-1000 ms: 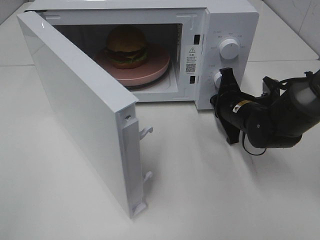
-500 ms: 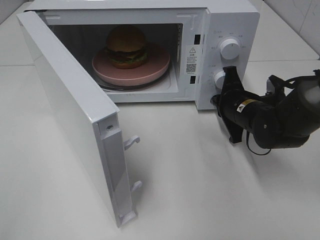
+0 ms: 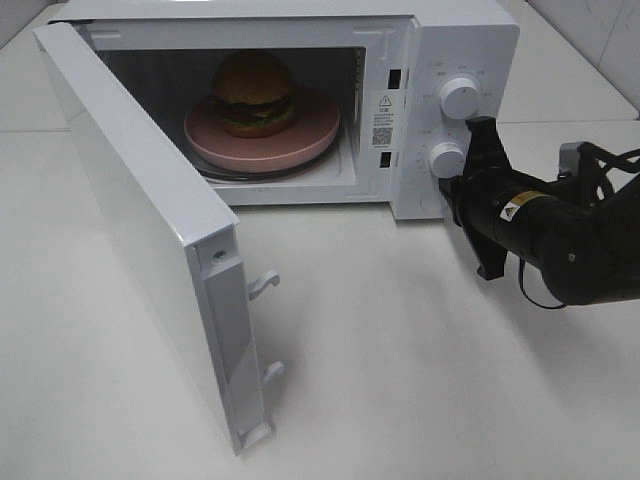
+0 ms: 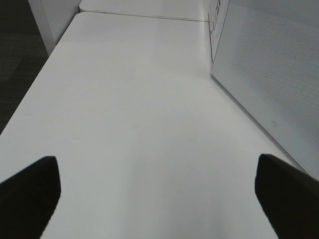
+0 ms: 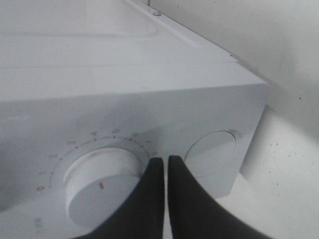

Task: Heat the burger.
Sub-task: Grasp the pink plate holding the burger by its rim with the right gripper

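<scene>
Right now I see a white table (image 3: 450, 400) under the open-doored microwave (image 3: 470, 40), burger (image 3: 253, 92) inside; left gripper (image 4: 155, 167) spread wide, right gripper (image 5: 166, 159) pinched closed beside a dial (image 5: 99, 184).

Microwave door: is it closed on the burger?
No, the microwave door stands swung wide open, and the burger sits in plain sight on the pink plate inside.
</scene>
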Motion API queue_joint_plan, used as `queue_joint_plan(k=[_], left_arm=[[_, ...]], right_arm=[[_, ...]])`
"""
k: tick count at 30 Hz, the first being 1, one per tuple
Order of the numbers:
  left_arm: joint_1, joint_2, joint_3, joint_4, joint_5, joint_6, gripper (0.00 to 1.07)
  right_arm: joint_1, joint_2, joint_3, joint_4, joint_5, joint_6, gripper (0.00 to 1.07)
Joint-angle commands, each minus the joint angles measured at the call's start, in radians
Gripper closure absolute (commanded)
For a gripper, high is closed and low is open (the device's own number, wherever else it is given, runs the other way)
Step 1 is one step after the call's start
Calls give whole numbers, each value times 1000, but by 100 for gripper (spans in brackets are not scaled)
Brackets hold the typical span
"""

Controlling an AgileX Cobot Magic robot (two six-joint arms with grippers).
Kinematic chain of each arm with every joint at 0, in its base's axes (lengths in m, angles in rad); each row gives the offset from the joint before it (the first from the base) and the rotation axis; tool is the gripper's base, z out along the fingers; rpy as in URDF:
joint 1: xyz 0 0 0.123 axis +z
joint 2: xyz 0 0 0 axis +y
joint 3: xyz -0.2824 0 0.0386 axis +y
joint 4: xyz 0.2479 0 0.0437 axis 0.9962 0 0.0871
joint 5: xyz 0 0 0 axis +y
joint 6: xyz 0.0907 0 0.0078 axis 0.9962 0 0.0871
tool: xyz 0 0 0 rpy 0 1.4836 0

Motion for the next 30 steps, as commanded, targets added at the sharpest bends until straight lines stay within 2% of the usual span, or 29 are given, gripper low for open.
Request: queue_joint_plan(k=[1, 7, 13, 21, 30], left_arm=[[2, -13, 0, 0, -16, -1, 9], [2, -13, 0, 0, -16, -1, 9], [2, -13, 0, 0, -16, -1, 9], [2, -13, 0, 0, -16, -1, 9], [2, -13, 0, 0, -16, -1, 9]], right_arm=[[-2, -61, 35, -62, 55, -15, 107], [-2, -182, 88, -152, 270, -116, 106], [-2, -295, 88, -210, 499, -258, 105], [-2, -431, 88, -226, 729, -494, 104], [-2, -565, 86, -226, 884, -741, 102]])
